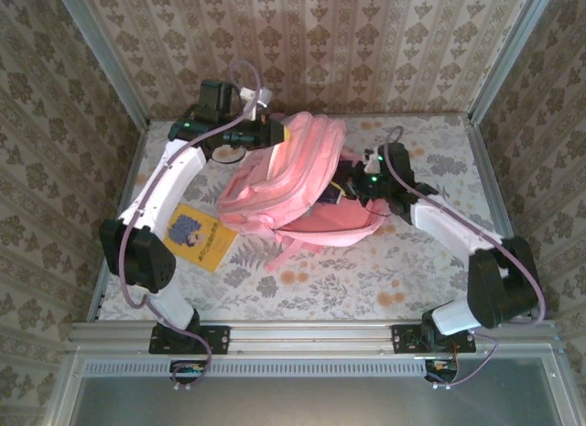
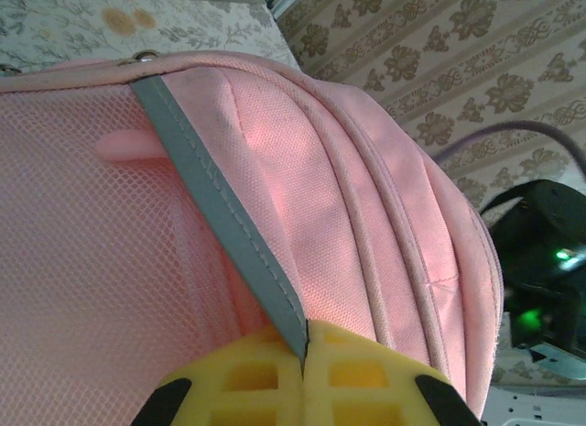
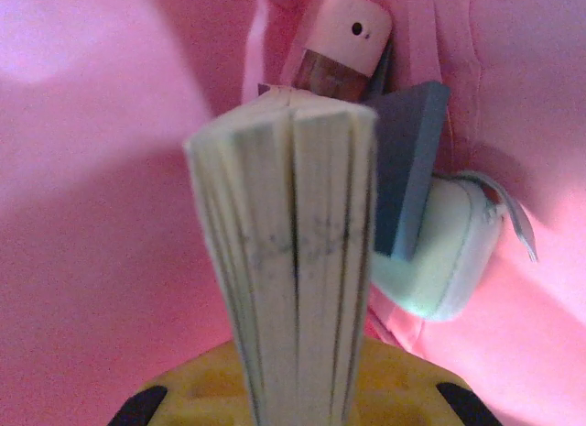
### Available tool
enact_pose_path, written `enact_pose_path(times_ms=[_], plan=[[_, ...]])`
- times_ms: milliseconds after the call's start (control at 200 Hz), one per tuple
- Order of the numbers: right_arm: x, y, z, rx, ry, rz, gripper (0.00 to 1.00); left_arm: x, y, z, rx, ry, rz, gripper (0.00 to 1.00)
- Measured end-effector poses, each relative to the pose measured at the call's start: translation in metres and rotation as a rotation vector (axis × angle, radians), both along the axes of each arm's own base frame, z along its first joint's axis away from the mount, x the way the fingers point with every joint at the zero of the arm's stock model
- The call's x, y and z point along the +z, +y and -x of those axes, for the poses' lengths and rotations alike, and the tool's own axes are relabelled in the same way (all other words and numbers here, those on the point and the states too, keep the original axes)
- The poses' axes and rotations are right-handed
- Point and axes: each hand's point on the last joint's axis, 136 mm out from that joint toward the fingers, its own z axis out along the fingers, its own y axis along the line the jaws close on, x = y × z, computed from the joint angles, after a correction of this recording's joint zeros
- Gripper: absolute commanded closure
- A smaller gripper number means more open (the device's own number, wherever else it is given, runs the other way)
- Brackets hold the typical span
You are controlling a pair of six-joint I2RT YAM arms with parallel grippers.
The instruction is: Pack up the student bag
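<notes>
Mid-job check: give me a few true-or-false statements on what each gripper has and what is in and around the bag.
1. The left gripper is shut on a grey strip of the student bag. True.
2. The right gripper is empty. False: it is shut on a thick book, page edges toward the camera, inside the pink bag.
3. A yellow book lies on the table, left of the bag. True.
4. Nothing else is inside the bag. False: a mint pouch and a blue-grey block sit just beyond the held book.
</notes>
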Motion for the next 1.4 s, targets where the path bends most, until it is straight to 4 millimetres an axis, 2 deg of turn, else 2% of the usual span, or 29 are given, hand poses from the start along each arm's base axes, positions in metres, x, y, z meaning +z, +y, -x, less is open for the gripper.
enact_pose_path(times_ms=[110,150,280,385,545,610,735,865,960,1115,1285,1395], plan=[[-0.012,0.034,-0.022,0.016,0.023,0.037,0.92,0.005,0.007,-0.002,0.017,0.001,0.015,1.0],[-0.015,0.047,-0.029,0.023,0.027,0.049,0.83,0.005,0.009,-0.003,0.022,0.004,0.018,1.0],[-0.025,0.096,-0.049,0.066,0.018,0.074,0.44,0.005,0.011,-0.004,0.025,0.01,0.024,1.0],[-0.029,0.115,-0.059,0.08,0.002,0.107,0.3,0.003,0.018,-0.009,0.047,0.02,0.035,1.0],[-0.037,0.102,-0.057,0.07,-0.009,0.189,0.15,0.004,0.032,-0.011,0.082,0.038,0.066,1.0],[-0.038,0.094,-0.051,0.076,-0.016,0.221,0.13,0.006,0.035,-0.012,0.09,0.036,0.078,1.0],[-0.023,0.081,-0.04,0.099,-0.063,0.257,0.1,0.009,0.04,-0.016,0.111,0.044,0.094,1.0],[-0.003,0.069,-0.031,0.101,-0.122,0.271,0.1,0.012,0.046,-0.022,0.136,0.047,0.108,1.0],[0.005,0.061,-0.03,0.095,-0.145,0.278,0.12,0.014,0.047,-0.024,0.144,0.046,0.115,1.0],[-0.004,0.043,-0.034,0.08,-0.135,0.317,0.15,0.011,0.05,-0.027,0.158,0.053,0.12,1.0],[-0.013,0.024,-0.025,0.076,-0.125,0.375,0.18,0.012,0.059,-0.037,0.198,0.062,0.147,1.0],[0.01,0.016,-0.018,0.077,-0.191,0.399,0.25,0.017,0.074,-0.049,0.255,0.064,0.17,1.0]])
